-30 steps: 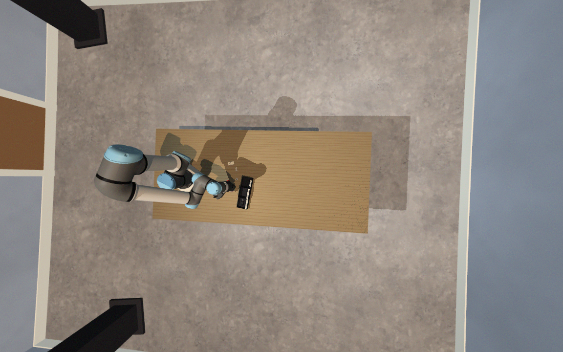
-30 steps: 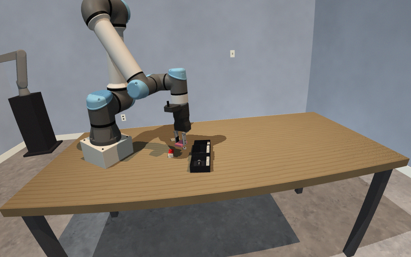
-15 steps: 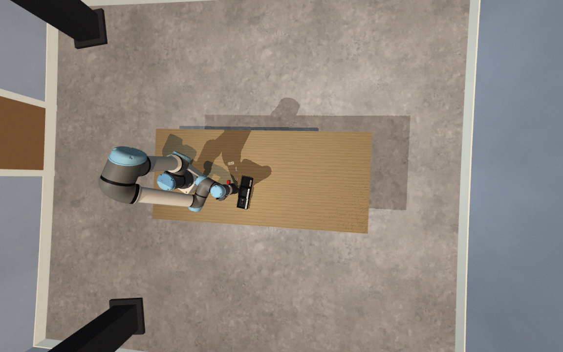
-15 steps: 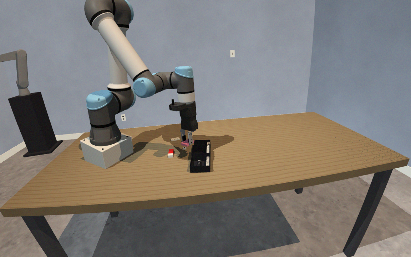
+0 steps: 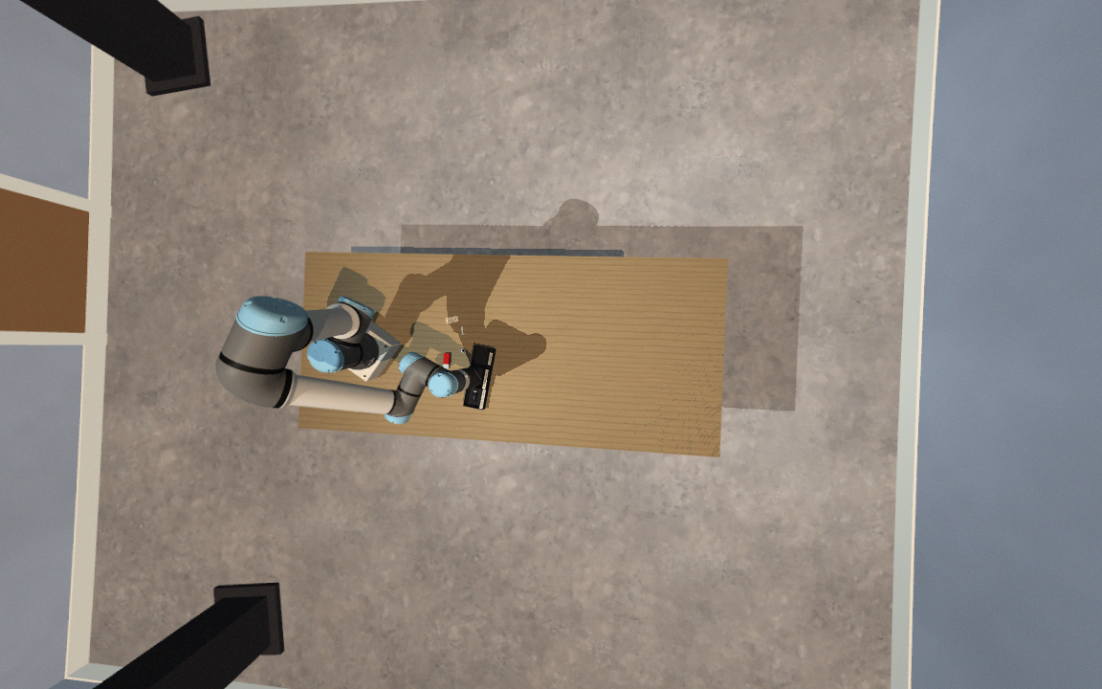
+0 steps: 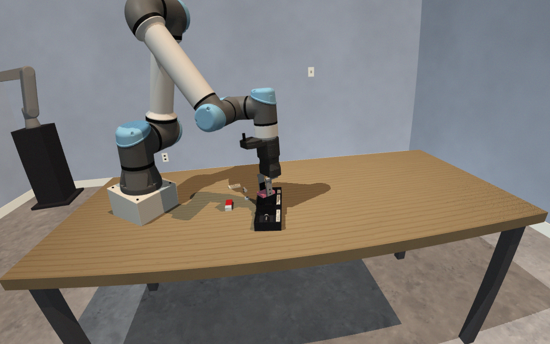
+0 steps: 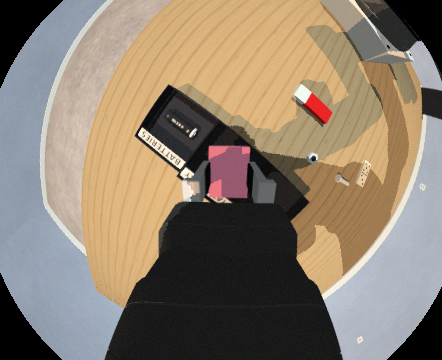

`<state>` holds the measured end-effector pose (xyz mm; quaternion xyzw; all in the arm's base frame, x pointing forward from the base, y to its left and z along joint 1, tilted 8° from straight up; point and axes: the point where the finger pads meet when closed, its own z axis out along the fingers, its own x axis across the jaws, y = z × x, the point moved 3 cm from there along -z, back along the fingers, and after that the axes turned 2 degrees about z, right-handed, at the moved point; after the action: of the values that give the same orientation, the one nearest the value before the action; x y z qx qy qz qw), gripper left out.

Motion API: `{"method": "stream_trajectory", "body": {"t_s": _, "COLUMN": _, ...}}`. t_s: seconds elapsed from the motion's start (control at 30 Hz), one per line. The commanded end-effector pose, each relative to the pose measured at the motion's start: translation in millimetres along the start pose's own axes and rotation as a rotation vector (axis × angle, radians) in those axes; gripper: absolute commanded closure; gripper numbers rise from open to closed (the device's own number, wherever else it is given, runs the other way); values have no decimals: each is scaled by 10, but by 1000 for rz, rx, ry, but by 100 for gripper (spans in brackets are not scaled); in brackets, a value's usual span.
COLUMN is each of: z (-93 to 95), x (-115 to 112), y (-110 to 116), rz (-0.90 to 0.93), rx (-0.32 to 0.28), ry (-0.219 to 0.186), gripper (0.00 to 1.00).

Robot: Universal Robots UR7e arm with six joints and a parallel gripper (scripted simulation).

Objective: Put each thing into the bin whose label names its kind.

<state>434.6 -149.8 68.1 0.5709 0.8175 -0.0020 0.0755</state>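
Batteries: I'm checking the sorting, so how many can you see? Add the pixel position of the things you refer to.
1. The battery (image 6: 266,217) (image 7: 182,124) lies in the bin labelled BATTERIES (image 5: 471,406) (image 6: 267,226) (image 7: 151,111). The hand (image 6: 265,188) (image 7: 228,171) blocks part of the neighbouring bins, so others may be hidden.

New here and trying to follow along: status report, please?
Gripper shut on pink eraser, above black bins. Battery in BATTERIES bin. No obstruction seen.

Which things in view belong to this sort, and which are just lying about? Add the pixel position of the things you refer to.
Job:
- pink block (image 6: 265,194) (image 7: 229,172), in the gripper (image 6: 266,190) (image 7: 228,171)
- black bins (image 5: 476,406) (image 6: 268,226) (image 7: 153,111)
- battery (image 5: 475,394) (image 6: 266,217) (image 7: 180,123), binned
- red-and-white block (image 5: 447,358) (image 6: 228,204) (image 7: 312,104)
- nut (image 5: 463,350) (image 6: 246,198) (image 7: 312,157)
- bolt (image 5: 462,330) (image 6: 245,189) (image 7: 341,179)
- dotted white block (image 5: 451,320) (image 6: 234,186) (image 7: 364,173)

Not job (surroundings; nothing stray seen on the table):
- grey arm (image 6: 29,91)
- wall switch (image 6: 311,71) (image 7: 360,340)
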Motion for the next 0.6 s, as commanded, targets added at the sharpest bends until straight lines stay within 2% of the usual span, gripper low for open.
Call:
{"method": "stream_trajectory", "body": {"t_s": 0.0, "z": 3, "x": -24, "y": 25, "rz": 157, "rx": 5, "ry": -1, "gripper": 30}}
{"method": "stream_trajectory", "body": {"t_s": 0.2, "z": 3, "x": -20, "y": 28, "rz": 237, "rx": 6, "ry": 0, "gripper": 30}}
{"method": "stream_trajectory", "body": {"t_s": 0.57, "z": 3, "x": -10, "y": 24, "rz": 491, "rx": 12, "ry": 1, "gripper": 30}}
